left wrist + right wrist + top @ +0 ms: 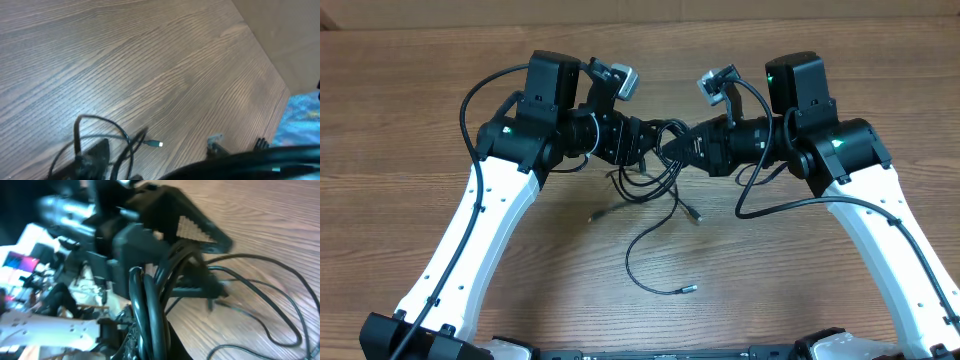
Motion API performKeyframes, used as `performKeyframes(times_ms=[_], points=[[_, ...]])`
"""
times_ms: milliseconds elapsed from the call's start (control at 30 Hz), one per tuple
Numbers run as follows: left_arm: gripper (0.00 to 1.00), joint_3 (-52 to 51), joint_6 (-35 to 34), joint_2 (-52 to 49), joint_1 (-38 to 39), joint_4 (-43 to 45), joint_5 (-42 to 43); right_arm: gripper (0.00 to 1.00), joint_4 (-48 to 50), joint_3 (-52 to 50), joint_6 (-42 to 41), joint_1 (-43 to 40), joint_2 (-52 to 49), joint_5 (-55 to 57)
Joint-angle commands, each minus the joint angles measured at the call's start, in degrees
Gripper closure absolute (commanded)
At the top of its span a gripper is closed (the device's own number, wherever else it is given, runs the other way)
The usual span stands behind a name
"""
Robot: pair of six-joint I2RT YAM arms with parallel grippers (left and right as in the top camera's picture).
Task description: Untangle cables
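Observation:
The cables [655, 185] are thin black cords bunched in the air between my two grippers at the table's middle. Their loops droop toward the wood. One long strand [640, 265] curls forward to a silver plug [691, 287]. My right gripper [678, 148] is shut on several strands, which run straight through its jaws [150, 305]. My left gripper [648, 140] faces it. The right wrist view shows its fingers [192, 230] apart, with cords passing between them. In the left wrist view a cord loop [100, 130] and a small plug [156, 144] lie beside the left gripper [132, 167].
The wooden table [780, 290] ends at a far edge [270, 65] beside a cardboard-coloured wall. Two more plugs [595, 215] [695, 215] dangle in the air under the bundle. Thicker black arm wiring [770, 205] hangs off the right arm.

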State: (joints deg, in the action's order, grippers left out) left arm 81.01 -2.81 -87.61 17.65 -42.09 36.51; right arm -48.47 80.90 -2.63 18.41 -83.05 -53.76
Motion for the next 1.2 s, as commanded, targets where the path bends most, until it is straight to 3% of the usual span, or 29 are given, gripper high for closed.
performKeyframes(times_ms=[0, 33, 167, 200, 267, 300, 333, 367, 500, 633, 733, 867, 1000, 1167], points=[[0.71, 0.7, 4.8, 0.7, 0.5, -0.3, 1.6, 0.96, 0.3, 0.5, 3.1, 0.3, 0.4, -6.8], [0.92, 0.7, 5.4, 0.7, 0.4, -0.6, 2.3, 0.96, 0.1, 0.5, 3.1, 0.3, 0.4, -6.8], [0.96, 0.7, 6.1, 0.7, 0.4, -2.3, 4.0, 0.94, -0.2, 0.5, 3.1, 0.3, 0.4, -6.7], [0.96, 0.7, 6.1, 0.7, 0.4, -2.7, 4.0, 0.86, -0.5, 0.5, 3.1, 0.3, 0.4, -6.0], [0.96, 0.7, 6.1, 0.7, 0.4, -2.9, 4.0, 0.55, -1.6, 0.5, 3.1, 0.3, 0.4, -3.9], [0.96, 0.7, 6.0, 0.7, 0.4, -2.9, 3.7, 0.18, -3.3, 0.5, 2.9, 0.3, 0.4, -0.6], [0.96, 0.7, 5.7, 0.7, 0.4, -2.8, 3.4, 0.03, -4.2, 0.5, 2.7, 0.3, 0.4, 1.2], [0.96, 0.7, 4.9, 0.8, 0.4, -2.7, 2.5, 0.0, -5.7, 0.5, 2.6, 0.3, 0.4, 3.9], [0.96, 0.8, -2.6, 1.9, 0.4, -2.3, -6.8, 0.0, -6.7, 0.5, 2.5, 0.3, 0.4, 4.9], [0.96, 0.7, -15.8, 4.6, 0.4, -1.8, -18.7, 0.0, -6.7, 0.5, 2.5, 0.3, 0.4, 6.4], [0.96, 0.7, -21.8, 6.2, 0.8, 2.1, -16.3, 0.0, -5.7, 0.5, 2.9, 0.4, 0.4, 6.1], [0.96, 0.7, -22.6, 6.5, 4.6, 11.1, -9.4, 0.02, -2.4, 0.5, 4.7, 0.7, 0.4, 2.5], [0.96, 0.7, -22.9, 6.5, 9.6, 11.1, -17.6, 0.19, 1.3, 0.5, 4.6, 0.7, 0.4, -1.4], [0.96, 0.7, -22.9, 6.5, 9.5, 11.5, -19.7, 0.76, 1.2, 0.5, 4.6, 0.7, 0.4, -1.2]])
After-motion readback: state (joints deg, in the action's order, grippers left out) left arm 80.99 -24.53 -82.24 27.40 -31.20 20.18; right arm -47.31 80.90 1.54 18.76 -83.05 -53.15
